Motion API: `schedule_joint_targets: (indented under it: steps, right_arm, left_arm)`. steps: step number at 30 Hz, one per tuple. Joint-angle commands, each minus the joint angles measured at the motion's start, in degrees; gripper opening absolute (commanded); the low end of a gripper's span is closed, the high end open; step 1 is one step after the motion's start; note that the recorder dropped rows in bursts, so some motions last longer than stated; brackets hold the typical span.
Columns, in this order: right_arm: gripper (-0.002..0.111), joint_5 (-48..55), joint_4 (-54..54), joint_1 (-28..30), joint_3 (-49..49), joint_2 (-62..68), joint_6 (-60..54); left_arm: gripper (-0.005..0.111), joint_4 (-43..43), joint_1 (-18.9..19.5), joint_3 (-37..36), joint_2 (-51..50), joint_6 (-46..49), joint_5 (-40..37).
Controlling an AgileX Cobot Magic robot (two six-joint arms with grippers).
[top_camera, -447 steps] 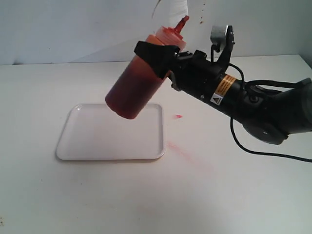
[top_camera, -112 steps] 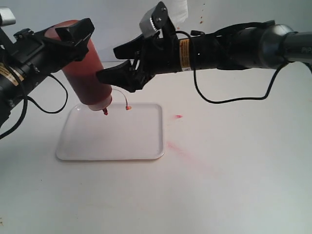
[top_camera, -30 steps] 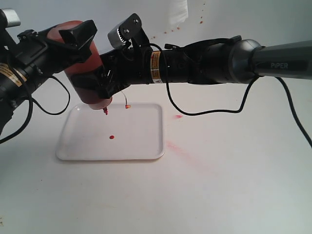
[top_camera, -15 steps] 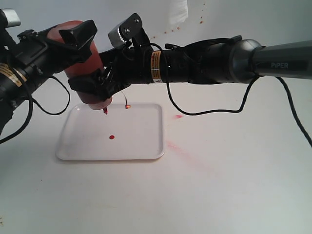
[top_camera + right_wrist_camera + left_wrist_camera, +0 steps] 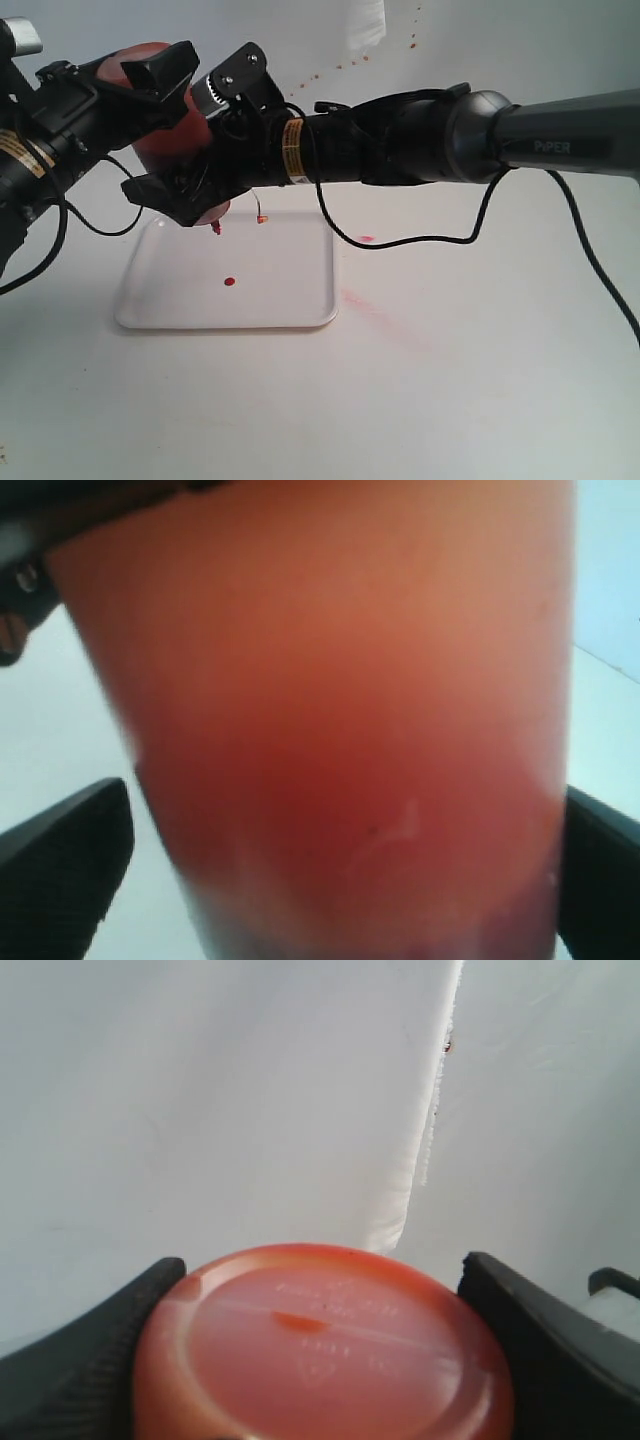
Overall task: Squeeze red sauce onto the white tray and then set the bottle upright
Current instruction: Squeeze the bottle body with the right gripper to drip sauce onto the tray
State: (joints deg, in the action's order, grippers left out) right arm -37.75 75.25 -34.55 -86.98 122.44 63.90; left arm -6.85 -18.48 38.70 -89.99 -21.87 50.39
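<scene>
The bottle [image 5: 158,150] hangs upside down over the white tray [image 5: 290,300], nozzle pointing down near the tray's far left. Its tethered cap [image 5: 262,219] dangles beside the nozzle. My left gripper [image 5: 140,75] is shut on the bottle's upper end; in the left wrist view, the bottle's base [image 5: 320,1350] sits tight between the fingers of the gripper [image 5: 320,1270]. My right gripper [image 5: 185,185] reaches across the middle and stands open around the bottle's lower body [image 5: 330,680], its fingers [image 5: 60,865] set wide apart. One small blob of red sauce [image 5: 229,282] lies on the tray.
A red spot [image 5: 366,239] and a pinkish smear [image 5: 362,302] mark the table right of the tray. Red specks [image 5: 412,40] dot the back wall. The right arm's black cable [image 5: 480,220] loops down over the table.
The right gripper's jaws have spread away from the bottle and the arm has shifted slightly left. The left gripper has taken the bottle, now nozzle down, and the sauce blob is new.
</scene>
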Motion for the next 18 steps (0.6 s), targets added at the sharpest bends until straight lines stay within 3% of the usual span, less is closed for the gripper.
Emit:
schedule_joint_targets:
  steps: [1, 3, 12, 13, 18]
  right_arm:
    - [0.093, 3.32, -0.11, -0.4, 0.19, -0.03, -1.18]
    - [0.081, 4.0, -0.53, -0.4, 0.19, -0.03, -1.79]
    - [0.004, 4.0, -0.53, -0.4, 0.19, -0.03, -1.92]
    - [0.0, 4.0, -0.53, -0.4, 0.19, -0.03, -1.92]
    - [0.0, 4.22, -0.53, -0.4, 0.19, -0.03, -2.03]
  left_arm:
    - [0.039, 0.48, -0.08, 0.94, 0.36, -0.15, 3.88]
    - [0.039, 0.48, -0.08, 0.94, 0.36, -0.15, 3.88]
    - [0.039, 0.48, -0.08, 0.94, 0.36, -0.15, 3.88]
    - [0.039, 0.48, -0.08, 0.94, 0.36, -0.15, 3.88]
    - [0.039, 0.48, -0.08, 0.94, 0.36, -0.15, 3.88]
